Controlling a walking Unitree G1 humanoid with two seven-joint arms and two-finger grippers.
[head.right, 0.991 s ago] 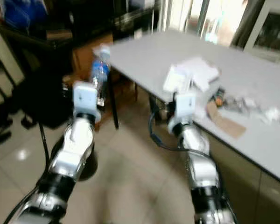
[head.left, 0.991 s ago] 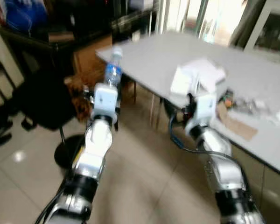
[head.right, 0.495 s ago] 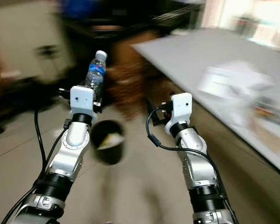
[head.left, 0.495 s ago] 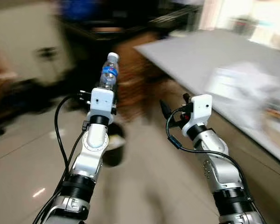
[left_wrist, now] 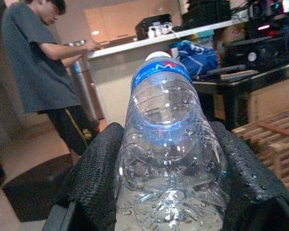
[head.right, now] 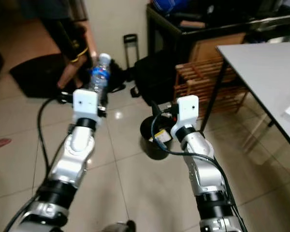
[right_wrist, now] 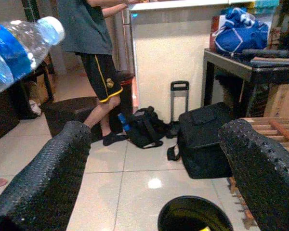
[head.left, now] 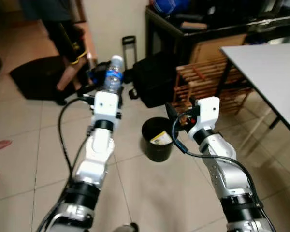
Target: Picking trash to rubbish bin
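A clear plastic water bottle point(left_wrist: 169, 159) with a blue label is being gripped with its cap pointing forward between the two black fingers point(left_wrist: 94, 178) of the left gripper point(head.left: 108, 87), raised in front of the robot. The right gripper point(right_wrist: 149, 159) is being held forward with its fingers spread apart and nothing between them. The black rubbish bin point(head.left: 158, 138) is standing on the tiled floor point(head.left: 150, 188), near the corner of the grey table point(head.left: 270, 67), with some yellow-and-white trash already inside.

The carrying step is judged to be in hand. For it to be done well, the bottle should be brought across until it is hanging directly over the bin's mouth, and the fingers should be parted only then, so that the bottle is not bounced off the rim. A person point(right_wrist: 89, 43) is standing beyond the bin, well apart from it.
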